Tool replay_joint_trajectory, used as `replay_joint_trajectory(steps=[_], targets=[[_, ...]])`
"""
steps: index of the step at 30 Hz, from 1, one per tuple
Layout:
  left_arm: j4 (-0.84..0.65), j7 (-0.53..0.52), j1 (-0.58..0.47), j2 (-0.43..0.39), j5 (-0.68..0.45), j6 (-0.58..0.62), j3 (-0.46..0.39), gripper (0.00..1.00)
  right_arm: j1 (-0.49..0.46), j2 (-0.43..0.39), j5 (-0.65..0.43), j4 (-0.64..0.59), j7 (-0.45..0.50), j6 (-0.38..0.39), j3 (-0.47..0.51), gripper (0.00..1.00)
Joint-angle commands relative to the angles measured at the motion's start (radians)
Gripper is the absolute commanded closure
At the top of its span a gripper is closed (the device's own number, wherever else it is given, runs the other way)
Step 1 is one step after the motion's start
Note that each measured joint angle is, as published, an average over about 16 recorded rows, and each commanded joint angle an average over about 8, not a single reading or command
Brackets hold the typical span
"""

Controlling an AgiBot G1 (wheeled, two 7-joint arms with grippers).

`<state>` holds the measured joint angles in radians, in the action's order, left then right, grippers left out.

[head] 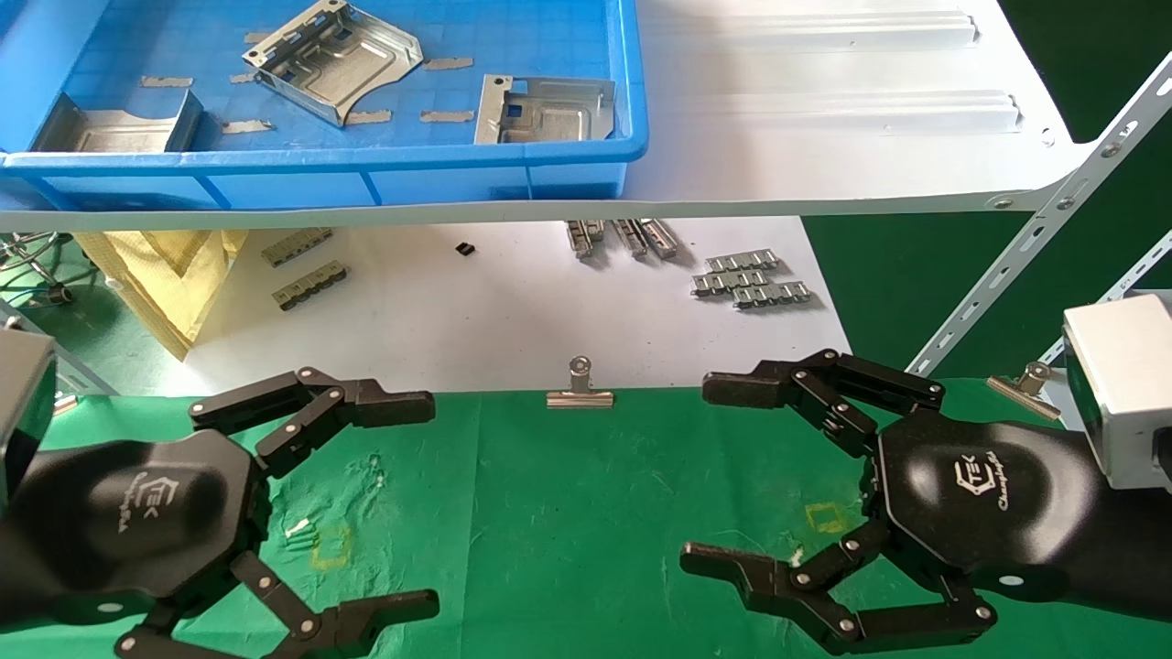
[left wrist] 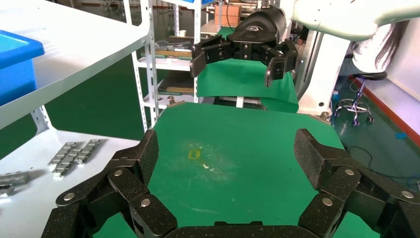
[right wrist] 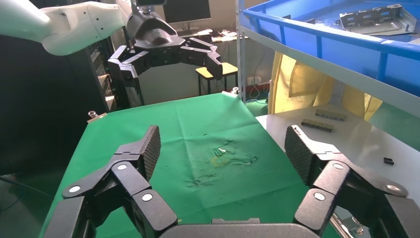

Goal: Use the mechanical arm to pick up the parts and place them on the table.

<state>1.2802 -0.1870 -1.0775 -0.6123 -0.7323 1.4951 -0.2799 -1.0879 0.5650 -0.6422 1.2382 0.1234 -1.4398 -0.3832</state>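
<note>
Three silver-grey parts lie in the blue tray (head: 320, 165) on the white shelf: one in the middle (head: 334, 59), one to the right (head: 545, 110), one at the left (head: 114, 128). One part (right wrist: 376, 17) also shows in the right wrist view. The table (head: 568, 513) under the green cloth holds no part. My left gripper (head: 428, 505) (left wrist: 228, 151) hovers open over the cloth's left side, with nothing between its fingers. My right gripper (head: 698, 472) (right wrist: 224, 145) hovers open over the right side, also with nothing in it. The two face each other.
The white shelf (head: 824, 137) overhangs the far side, with slanted struts (head: 1035, 247) at the right. Below it lie ribbed metal strips (head: 751, 279) and a yellow bag (head: 174, 265). A binder clip (head: 580, 389) grips the cloth's far edge. Yellow square marks (head: 331, 546) (head: 827, 518) sit on the cloth.
</note>
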Motion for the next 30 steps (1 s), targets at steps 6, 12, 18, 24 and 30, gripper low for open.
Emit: replay_joint_trajectory(steps=[6,12,18,24,30], targets=[[0.0,0.0,0.0,0.0,0.0,0.0,0.0,0.0,0.0,0.0,0.0,0.0,0.0,0.0,0.0,1.0],[0.0,0.0,0.0,0.0,0.0,0.0,0.0,0.0,0.0,0.0,0.0,0.0,0.0,0.0,0.0,1.0],[0.0,0.0,0.0,0.0,0.0,0.0,0.0,0.0,0.0,0.0,0.0,0.0,0.0,0.0,0.0,1.0],[0.0,0.0,0.0,0.0,0.0,0.0,0.0,0.0,0.0,0.0,0.0,0.0,0.0,0.0,0.0,1.0],[0.0,0.001,-0.007,-0.003,-0.001,-0.003,0.001,0.0,0.0,0.0,0.0,0.0,0.0,0.0,0.0,1.0]])
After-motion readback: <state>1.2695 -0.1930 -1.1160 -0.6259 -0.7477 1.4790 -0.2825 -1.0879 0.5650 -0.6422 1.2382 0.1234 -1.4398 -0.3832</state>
